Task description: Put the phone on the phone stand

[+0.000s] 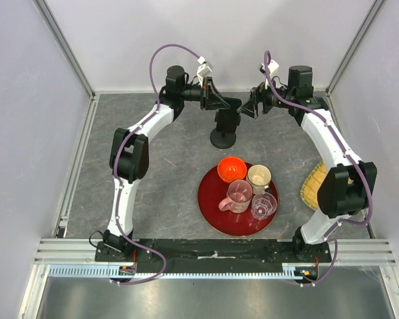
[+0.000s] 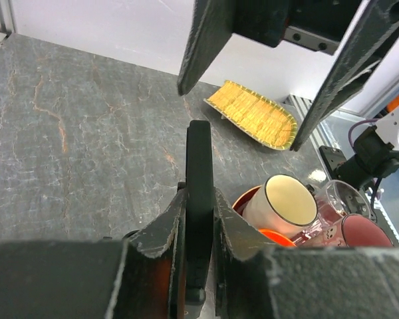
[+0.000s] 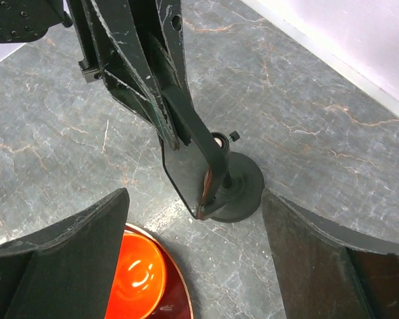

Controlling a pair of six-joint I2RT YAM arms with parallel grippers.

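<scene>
Our left hand [image 2: 199, 199] pinches the thin glossy black phone [image 3: 183, 174] edge-on, its lower end right at the small black round-based phone stand [image 3: 245, 189] on the grey marbled desk [image 1: 153, 166]. Our right hand [image 1: 251, 106] gapes wide, holding nothing.

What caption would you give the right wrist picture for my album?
Left gripper clamps the phone at the phone stand, framed by the open right gripper.

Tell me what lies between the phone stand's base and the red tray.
Only bare grey tabletop separates the phone stand from the red tray, shown in the right wrist view.
</scene>
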